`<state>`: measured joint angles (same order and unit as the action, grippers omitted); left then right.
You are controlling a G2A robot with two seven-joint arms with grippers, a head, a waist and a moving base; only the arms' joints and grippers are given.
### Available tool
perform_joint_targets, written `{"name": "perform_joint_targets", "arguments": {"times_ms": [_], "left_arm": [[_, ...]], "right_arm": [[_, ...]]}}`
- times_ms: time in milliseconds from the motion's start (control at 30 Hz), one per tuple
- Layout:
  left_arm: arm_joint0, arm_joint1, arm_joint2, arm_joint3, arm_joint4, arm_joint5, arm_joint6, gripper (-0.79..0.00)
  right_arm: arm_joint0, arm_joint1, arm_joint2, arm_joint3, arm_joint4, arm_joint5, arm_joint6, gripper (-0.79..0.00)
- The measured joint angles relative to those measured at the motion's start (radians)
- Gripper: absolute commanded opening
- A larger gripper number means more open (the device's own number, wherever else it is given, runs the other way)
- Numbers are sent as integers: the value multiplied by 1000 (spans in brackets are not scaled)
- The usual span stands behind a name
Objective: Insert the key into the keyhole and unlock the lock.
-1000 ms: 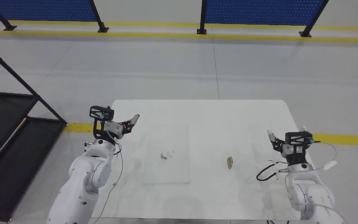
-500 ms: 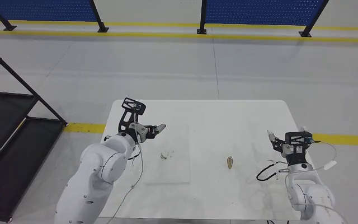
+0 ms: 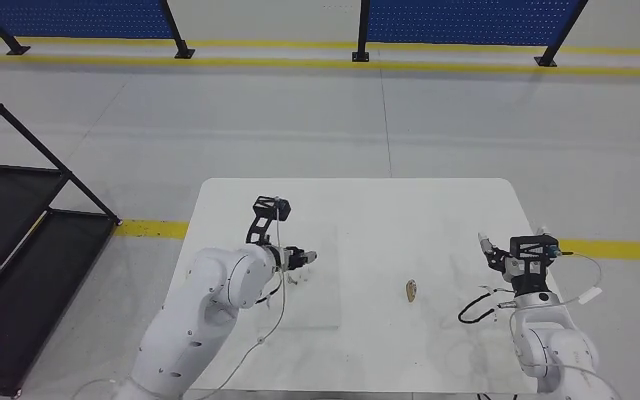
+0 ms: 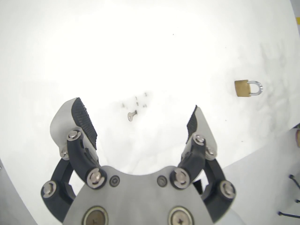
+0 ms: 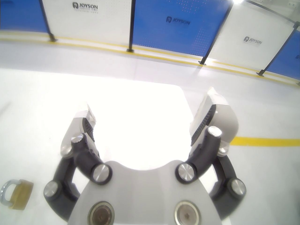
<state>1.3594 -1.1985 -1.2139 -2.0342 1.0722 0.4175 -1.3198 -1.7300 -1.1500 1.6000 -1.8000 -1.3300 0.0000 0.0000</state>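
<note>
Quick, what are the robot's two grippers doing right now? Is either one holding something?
Left gripper: open, holding nothing; the key is not yet grasped.
Right gripper: open, holding nothing.

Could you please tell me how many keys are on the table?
1. The key lies flat on the table, in front of the open left gripper and apart from the padlock. Tiny specks beside it are too small to identify.
</note>
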Motion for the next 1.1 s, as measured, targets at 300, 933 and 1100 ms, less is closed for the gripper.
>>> {"name": "perform_joint_targets", "arguments": {"times_ms": [300, 933, 1100], "left_arm": [[3, -8, -29, 95, -110, 46, -37, 0], [59, -6, -37, 121, -83, 66, -16, -169], [55, -6, -35, 151, -96, 53, -8, -317]], "right_arm": [[0, 0, 0, 0, 0, 0, 0, 0], [0, 0, 0, 0, 0, 0, 0, 0], [0, 0, 0, 0, 0, 0, 0, 0]]}}
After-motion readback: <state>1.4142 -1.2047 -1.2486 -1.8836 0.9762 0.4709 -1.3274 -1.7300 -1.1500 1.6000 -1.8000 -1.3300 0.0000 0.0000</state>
